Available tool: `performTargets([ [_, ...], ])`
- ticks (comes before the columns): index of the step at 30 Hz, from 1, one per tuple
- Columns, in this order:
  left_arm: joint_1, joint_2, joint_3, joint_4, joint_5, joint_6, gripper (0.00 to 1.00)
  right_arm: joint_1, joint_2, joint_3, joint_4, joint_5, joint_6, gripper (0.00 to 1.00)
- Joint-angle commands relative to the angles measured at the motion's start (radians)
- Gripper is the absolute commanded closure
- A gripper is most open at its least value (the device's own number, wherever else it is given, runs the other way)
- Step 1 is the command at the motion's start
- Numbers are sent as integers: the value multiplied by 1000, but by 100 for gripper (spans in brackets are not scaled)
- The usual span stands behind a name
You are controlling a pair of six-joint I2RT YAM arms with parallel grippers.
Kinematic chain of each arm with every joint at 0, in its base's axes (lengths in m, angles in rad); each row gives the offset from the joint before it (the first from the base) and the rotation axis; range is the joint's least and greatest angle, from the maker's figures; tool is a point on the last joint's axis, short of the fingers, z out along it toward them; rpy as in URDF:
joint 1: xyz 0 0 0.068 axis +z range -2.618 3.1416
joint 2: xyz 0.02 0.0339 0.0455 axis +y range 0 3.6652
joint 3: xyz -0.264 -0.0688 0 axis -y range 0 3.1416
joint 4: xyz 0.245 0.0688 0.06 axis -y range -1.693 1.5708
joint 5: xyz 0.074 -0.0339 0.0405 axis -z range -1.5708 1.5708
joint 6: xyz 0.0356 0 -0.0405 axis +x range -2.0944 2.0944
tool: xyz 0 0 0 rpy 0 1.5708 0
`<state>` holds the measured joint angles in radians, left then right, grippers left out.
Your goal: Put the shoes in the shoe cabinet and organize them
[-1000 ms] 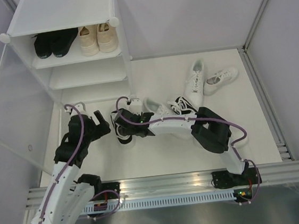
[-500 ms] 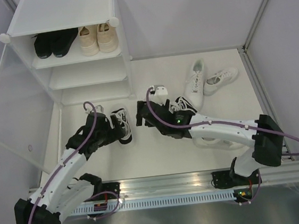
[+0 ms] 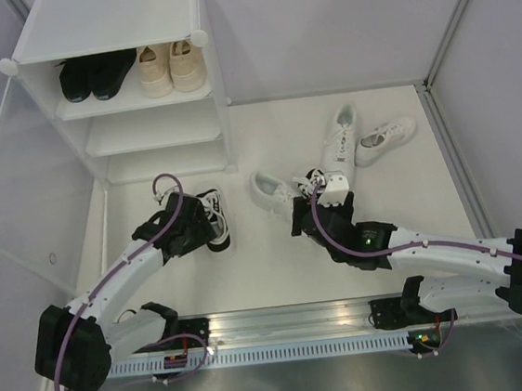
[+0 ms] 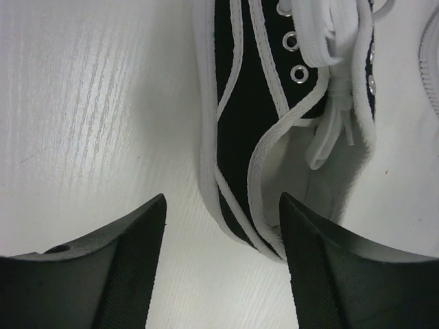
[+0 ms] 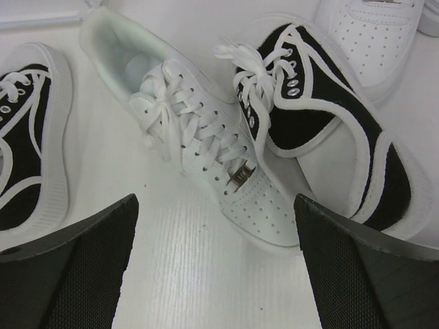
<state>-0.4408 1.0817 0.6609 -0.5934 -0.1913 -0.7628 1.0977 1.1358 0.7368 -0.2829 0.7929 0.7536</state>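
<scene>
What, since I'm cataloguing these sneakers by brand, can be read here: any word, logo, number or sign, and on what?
No readable text in any view.
The metal lace tag on the white sneaker: marking too small and blurred to read.
The black-and-white sneaker beside it: no label showing.

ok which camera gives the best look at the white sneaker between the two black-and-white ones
Right wrist: the white sneaker lies mid-frame, with its laces, perforated toe and metal lace tag clear. Top external shows it small, from above. Left wrist shows a black-and-white shoe instead; the white sneaker is not clearly in it.
</scene>
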Motion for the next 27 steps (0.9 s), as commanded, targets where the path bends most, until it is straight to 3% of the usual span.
performTargets([
  [1, -6, 40, 14, 41, -33, -40, 31, 4, -21, -36, 73, 55, -23, 2],
  [8, -50, 109, -29, 40, -10, -73, 46, 4, 10, -76, 132, 51, -51, 2],
  [11, -53, 109, -34, 38, -11, -84, 60, 4, 21, -86, 157, 40, -59, 2],
  [12, -53, 109, -34, 37, -14, -82, 71, 5, 25, -89, 166, 42, -62, 2],
  [16, -53, 106, -6, 18, -33, -72, 96, 4, 41, -94, 175, 45, -74, 2],
  [27, 13, 15, 213, -190, -246, 88, 98, 4, 39, -114, 195, 63, -108, 3],
])
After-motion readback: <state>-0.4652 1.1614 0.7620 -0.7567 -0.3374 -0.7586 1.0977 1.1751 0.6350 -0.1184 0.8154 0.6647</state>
